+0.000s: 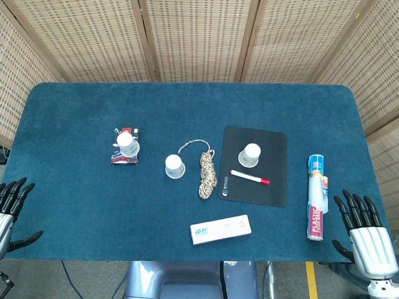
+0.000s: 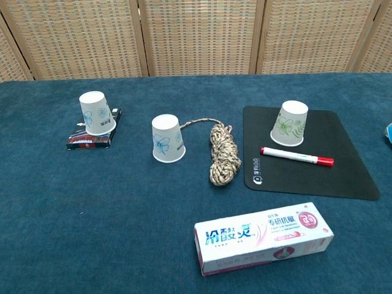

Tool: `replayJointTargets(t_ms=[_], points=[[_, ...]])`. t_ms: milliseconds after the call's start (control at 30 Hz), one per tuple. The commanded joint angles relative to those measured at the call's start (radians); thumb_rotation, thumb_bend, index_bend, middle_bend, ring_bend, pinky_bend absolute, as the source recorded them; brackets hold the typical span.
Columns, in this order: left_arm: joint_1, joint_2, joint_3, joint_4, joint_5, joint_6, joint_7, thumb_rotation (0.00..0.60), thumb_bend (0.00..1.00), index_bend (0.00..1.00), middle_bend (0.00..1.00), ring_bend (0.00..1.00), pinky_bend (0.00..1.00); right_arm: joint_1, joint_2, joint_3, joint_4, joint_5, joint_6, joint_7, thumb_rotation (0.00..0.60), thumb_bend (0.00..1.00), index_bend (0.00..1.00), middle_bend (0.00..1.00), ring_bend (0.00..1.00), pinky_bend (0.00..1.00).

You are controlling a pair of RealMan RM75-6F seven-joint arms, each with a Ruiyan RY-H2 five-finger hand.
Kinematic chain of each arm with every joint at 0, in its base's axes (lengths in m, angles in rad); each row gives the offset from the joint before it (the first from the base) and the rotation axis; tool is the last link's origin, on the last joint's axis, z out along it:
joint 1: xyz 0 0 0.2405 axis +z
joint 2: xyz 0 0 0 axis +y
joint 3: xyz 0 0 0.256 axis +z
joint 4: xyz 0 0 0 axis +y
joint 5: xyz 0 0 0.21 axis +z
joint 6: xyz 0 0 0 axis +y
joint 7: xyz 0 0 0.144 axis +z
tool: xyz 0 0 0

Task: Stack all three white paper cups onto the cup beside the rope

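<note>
While both hands wait at the near table edge, nothing is stacked yet: left hand [image 1: 14, 208] at 8 o'clock and right hand [image 1: 366, 237] at 4 o'clock, each empty with fingers spread apart. Three cups stand upside down and well apart: left cup [image 1: 128, 144] on a small dark packet [image 1: 124, 156] at 9 o'clock, middle cup [image 1: 174, 166] just beside the rope [image 1: 206, 173] near centre, right cup [image 1: 249, 154] on the black mat [image 1: 254, 165] at 2 o'clock, with a red marker [image 1: 249, 177] close by. I'd judge the first move is picking an outer cup, gripping its wall lightly so the paper doesn't crush, lifting straight up, then lowering it squarely over the middle cup without nudging it. Taking the right cup, steer clear of the marker. Only three cups show, so the base presumably counts among them. Chest view shows neither hand, and head view cuts off the left hand at the frame edge
</note>
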Motion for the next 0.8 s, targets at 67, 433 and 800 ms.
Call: replayJointTargets(t_ms=[67,433,800], points=[[-0.004,0.001,-0.002,0.001,-0.006,-0.01,-0.003,0.6,0.0,0.0,0.0,0.0,0.0,0.0,0.0,-0.001,0.0,0.002,-0.002,0.0,0.6,0.0,0.0,0.0,0.0,0.0],[-0.121,-0.026,-0.086,0.037,-0.104,-0.156,-0.014,0.6,0.0,0.0,0.0,0.0,0.0,0.009,0.002,0.004,-0.006,0.021,-0.024,0.004,0.6,0.0,0.0,0.0,0.0,0.0],[-0.533,-0.195,-0.271,0.284,-0.215,-0.586,0.015,0.6,0.05,0.03,0.0,0.04,0.1,0.04,-0.021,0.037,0.0,0.111,-0.095,-0.042,0.6,0.0,0.0,0.0,0.0,0.0]])
